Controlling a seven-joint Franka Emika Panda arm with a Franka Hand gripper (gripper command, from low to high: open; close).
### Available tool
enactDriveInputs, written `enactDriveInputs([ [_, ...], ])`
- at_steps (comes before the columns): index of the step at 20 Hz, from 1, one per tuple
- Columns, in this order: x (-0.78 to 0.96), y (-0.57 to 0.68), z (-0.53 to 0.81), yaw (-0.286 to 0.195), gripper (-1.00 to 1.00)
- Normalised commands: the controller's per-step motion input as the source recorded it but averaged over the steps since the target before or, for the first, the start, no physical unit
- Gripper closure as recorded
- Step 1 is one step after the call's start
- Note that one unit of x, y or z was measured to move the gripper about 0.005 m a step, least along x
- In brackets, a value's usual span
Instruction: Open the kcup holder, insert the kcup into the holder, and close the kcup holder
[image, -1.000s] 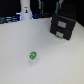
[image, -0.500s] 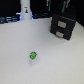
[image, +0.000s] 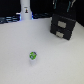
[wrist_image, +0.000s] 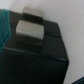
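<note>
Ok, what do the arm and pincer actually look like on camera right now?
In the exterior view only the arm end shows: a dark, nearly black blocky shape with a few pale streaks, above the kcup holder. The picture is too blurred to separate the pincer from it, or to show cables or markings.

White table (image: 20, 60): kcup (image: 33, 55), kcup holder (image: 63, 27), seemingly white post (image: 24, 11) at rear
</note>
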Motion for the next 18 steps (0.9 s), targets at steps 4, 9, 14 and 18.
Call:
enactDriveInputs([
  [4,-0.13,0.54,-0.31,-0.149,-1.00],
  [9,-0.10,0.44,-0.39,-0.129,-1.00],
  [14,-0.08,0.24,-0.44,-0.085,-1.00],
  [18,-0.18,0.14,-0.45,-0.055,-1.00],
])
